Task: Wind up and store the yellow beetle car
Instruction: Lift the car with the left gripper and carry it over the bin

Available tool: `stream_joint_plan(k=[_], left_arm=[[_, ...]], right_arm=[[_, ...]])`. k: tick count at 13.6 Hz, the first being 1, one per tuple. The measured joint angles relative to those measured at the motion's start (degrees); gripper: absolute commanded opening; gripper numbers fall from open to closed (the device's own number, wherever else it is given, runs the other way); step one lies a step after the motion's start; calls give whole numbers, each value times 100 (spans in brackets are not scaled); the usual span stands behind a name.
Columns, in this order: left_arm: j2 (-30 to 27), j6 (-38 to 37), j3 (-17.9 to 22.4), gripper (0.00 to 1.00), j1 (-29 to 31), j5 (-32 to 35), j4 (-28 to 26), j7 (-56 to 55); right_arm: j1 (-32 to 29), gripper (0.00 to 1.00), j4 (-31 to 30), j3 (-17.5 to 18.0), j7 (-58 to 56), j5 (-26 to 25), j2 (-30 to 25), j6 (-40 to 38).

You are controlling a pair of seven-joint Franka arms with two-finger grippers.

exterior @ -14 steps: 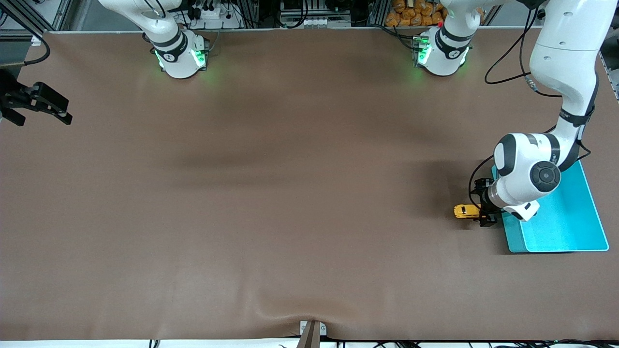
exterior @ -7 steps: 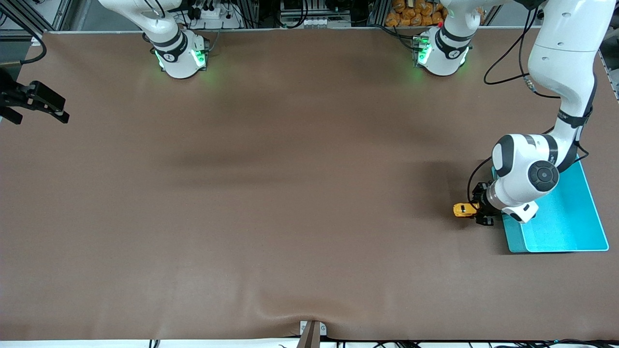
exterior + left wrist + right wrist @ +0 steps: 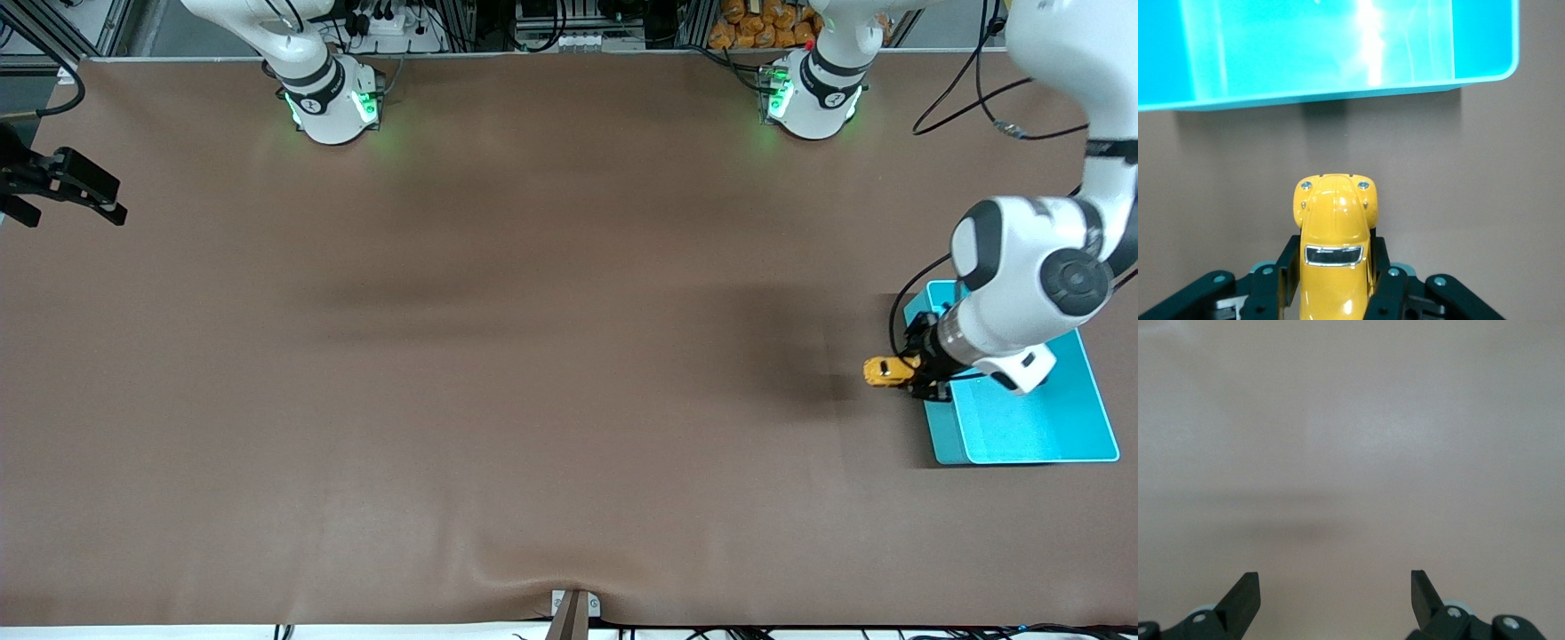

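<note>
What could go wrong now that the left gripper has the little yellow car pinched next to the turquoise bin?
1. The left gripper holds the yellow beetle car only by its rear; the nose sticks out unsupported, so it might pivot or slip.
2. The car is beside the turquoise bin, not yet over it; a low carry could catch its rim.
The right gripper waits open at the right arm's end of the table.

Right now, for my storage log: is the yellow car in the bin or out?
Out. The left gripper holds the yellow beetle car above bare table beside the turquoise bin.
</note>
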Motion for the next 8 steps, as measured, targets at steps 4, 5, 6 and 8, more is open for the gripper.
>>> stream_joint_plan(k=[4,5,6,8], left_arm=[[-418,-936,29,0,41,3,264,849],[-512,-1070,51,0,81,3,285,1119],[-606,-1167,71,0,142,4,296,1405],[-769,-1323,86,0,281,4,305,2052]], right_arm=[[0,100,-2,2,0,0,0,0],[0,100,-4,2,0,0,0,0],[0,100,-5,2,0,0,0,0],[0,100,-13,2,0,0,1,0]])
